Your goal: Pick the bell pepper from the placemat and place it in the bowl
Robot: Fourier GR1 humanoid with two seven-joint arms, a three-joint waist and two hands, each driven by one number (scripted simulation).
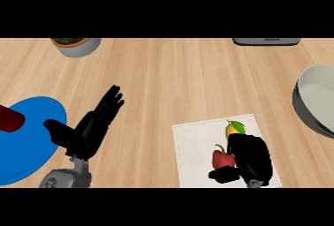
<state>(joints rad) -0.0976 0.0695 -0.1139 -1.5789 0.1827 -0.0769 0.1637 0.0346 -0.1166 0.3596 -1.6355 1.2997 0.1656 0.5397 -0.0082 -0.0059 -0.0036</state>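
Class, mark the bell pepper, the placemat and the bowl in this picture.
bell pepper [222, 160], head view, on its red body.
placemat [194, 148], head view, on its bare left half.
bowl [320, 96], head view, on its pale inner wall.

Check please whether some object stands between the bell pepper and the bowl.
Nothing visible does. Bare counter lies between the bell pepper, in the right hand on the placemat, and the bowl. A yellow fruit sits just beyond the pepper, left of that path.
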